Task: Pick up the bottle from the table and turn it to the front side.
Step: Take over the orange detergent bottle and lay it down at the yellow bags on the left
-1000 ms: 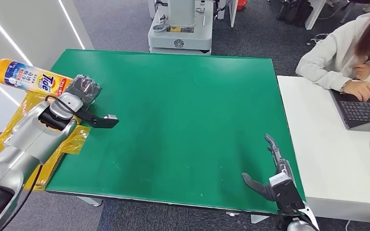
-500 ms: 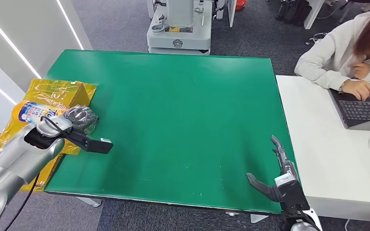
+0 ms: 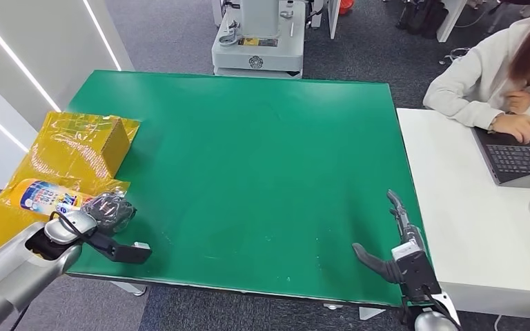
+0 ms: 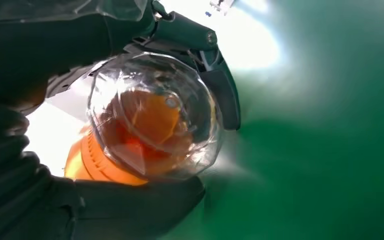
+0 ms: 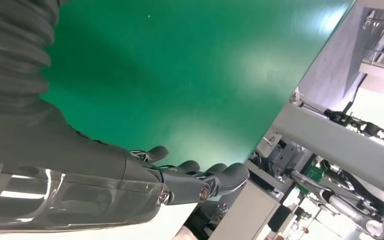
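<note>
The bottle (image 3: pixel 50 198) lies nearly level above the table's left front corner, over a yellow bag (image 3: pixel 69 148), with its orange cap end clamped in the left hand (image 3: pixel 107 212), whose dark fingers (image 4: pixel 130 207) wrap around the clear cap in the left wrist view. The right hand (image 3: pixel 395 248) hovers over the green table (image 3: pixel 262 158) near its front right corner, holding nothing, fingers spread and thumb out. Beside the table, a person (image 3: pixel 497 76) sits at a white desk (image 3: pixel 483 227) with a laptop (image 3: pixel 521 155).
</note>
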